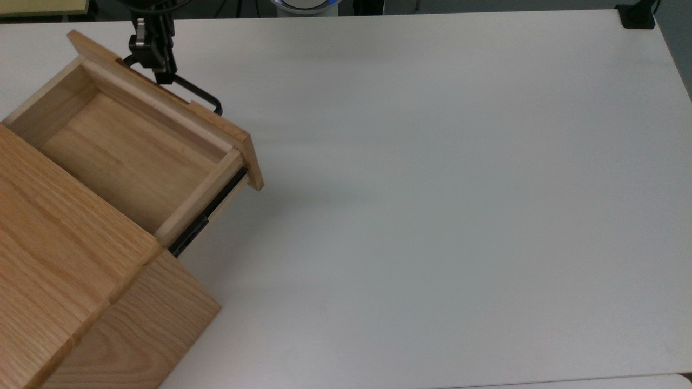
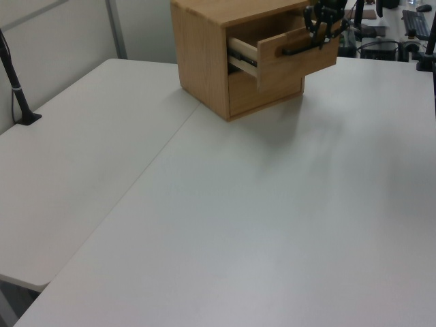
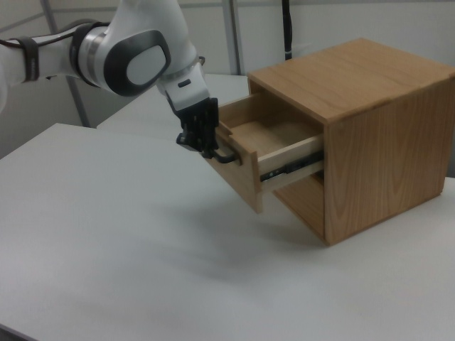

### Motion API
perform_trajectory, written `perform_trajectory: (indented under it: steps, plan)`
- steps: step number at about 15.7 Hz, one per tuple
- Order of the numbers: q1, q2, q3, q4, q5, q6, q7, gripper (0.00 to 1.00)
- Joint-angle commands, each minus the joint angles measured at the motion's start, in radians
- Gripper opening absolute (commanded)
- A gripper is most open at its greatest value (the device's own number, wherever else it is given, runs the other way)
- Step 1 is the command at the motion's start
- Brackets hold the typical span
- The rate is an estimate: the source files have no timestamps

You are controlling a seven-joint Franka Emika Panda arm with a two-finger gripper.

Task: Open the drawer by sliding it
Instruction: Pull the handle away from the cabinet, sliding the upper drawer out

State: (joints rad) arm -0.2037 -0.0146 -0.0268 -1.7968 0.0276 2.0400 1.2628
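Drawer (image 1: 130, 156) is well out of the cabinet (image 1: 70, 286), rails showing (looks mostly done). Gripper (image 1: 157, 65) is clamped on the handle (image 1: 197, 94). Left: maybe a little more travel, then release.

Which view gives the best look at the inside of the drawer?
The top view: it looks straight down into the drawer, showing its bare wooden floor and walls. The right view sees part of the interior at a slant behind the front panel. The left view shows mainly the front panel and one side rail.
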Motion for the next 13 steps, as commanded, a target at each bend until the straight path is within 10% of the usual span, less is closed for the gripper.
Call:
perform_trajectory:
  steps: [1,7,13]
  plan:
    - [0.01,-0.108,0.034,-0.067,-0.029,-0.055,-0.052,0.12]
    - [0.01,-0.137,0.054,-0.104,-0.029,-0.101,-0.051,0.2]
    - [0.009,-0.136,0.054,-0.067,-0.029,-0.119,-0.051,1.0]
